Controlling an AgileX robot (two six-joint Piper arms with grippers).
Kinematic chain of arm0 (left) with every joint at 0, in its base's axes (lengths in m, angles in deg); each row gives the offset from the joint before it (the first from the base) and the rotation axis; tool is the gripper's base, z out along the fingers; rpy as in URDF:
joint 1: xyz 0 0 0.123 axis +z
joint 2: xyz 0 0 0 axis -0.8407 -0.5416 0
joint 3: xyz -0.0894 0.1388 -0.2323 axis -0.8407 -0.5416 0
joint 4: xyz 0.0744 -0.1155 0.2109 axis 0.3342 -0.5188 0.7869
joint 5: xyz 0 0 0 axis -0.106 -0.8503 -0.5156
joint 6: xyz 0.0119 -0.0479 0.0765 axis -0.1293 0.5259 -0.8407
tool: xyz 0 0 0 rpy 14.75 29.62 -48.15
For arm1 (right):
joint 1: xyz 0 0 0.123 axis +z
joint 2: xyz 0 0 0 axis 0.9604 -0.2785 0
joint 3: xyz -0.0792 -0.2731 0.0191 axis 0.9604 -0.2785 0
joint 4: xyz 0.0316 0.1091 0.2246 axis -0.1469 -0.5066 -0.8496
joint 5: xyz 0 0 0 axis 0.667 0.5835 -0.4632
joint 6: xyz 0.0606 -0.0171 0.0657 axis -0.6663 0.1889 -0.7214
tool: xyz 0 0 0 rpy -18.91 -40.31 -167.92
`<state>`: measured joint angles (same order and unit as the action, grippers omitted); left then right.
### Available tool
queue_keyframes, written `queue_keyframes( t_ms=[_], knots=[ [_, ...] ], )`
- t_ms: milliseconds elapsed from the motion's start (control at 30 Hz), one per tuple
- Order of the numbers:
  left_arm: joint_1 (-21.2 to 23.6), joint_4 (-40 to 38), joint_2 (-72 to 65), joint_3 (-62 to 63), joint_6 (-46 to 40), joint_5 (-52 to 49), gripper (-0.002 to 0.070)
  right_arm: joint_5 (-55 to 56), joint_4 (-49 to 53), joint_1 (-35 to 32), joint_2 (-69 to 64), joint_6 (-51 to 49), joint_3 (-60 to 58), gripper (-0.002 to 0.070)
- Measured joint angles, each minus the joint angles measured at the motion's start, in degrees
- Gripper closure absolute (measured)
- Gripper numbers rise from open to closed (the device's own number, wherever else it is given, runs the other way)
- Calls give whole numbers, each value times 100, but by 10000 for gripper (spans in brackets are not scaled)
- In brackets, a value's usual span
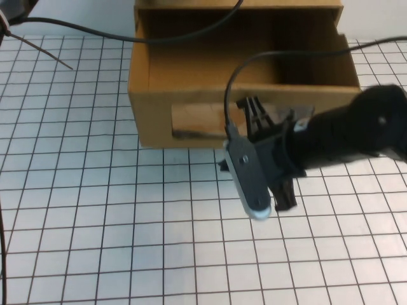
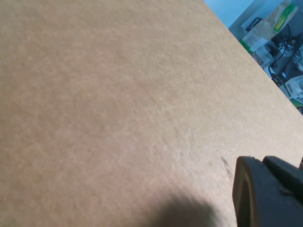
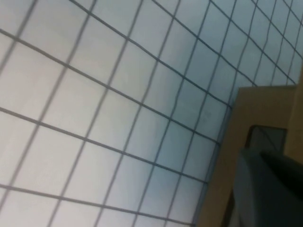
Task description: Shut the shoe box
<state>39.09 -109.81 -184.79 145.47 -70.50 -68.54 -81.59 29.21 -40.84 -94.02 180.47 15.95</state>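
The shoe box is a brown cardboard drawer at the back of the table. It stands pulled out of its sleeve toward me, and its inside looks bare. A clear window sits in its front. My right gripper reaches in from the right and sits at the right half of that front, hiding it there. The right wrist view shows the box front close by, next to the right gripper. The left gripper is out of the high view. Its wrist view is filled by flat brown cardboard very close.
The table is a white mat with a dark grid. A black cable runs across the top of the box, and another loops from the right wrist. Thin wires lie at the back left.
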Motion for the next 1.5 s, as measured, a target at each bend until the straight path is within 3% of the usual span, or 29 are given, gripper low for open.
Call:
queue_keyframes(
  t_ms=[600,933,1100,1367,1500],
  knots=[
    [0,-12,0,0,10,-11,680,-500,0,-927,-2097,32,2725,690],
    [0,10,0,11,-178,-102,680,-669,9,-936,-2263,-47,2973,690],
    [0,127,75,104,-271,-304,680,-1379,9,-983,-1954,-165,2973,690],
    [0,831,948,589,-174,-447,680,-3059,9,-983,-766,-1294,2980,690],
    [0,1533,1688,639,27,-647,680,-2757,-191,-983,64,-3403,2980,690]
  ],
)
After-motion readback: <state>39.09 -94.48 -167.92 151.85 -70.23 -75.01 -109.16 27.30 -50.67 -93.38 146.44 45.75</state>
